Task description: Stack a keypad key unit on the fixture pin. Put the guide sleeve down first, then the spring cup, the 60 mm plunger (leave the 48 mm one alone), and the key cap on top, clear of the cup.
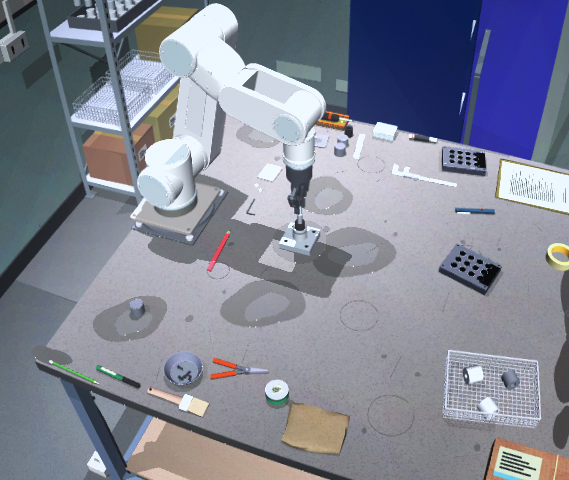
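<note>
My gripper [297,208] hangs straight down over the fixture [300,238] in the middle of the table, with nothing between its fingers, just above the dark plunger [299,224] that stands upright on the stack on the fixture pin. The sleeve and cup below the plunger are too small to tell apart. A grey cylindrical part [136,308] stands alone on the table's left side. One more grey cylinder stands at the far edge behind the arm.
A wire basket [492,388] at the near right holds three small cylinders. Two black hole blocks [470,267] lie on the right, a red pencil [218,251] left of the fixture, and a bowl [183,369], pliers [237,368] and tape roll [277,391] along the near edge.
</note>
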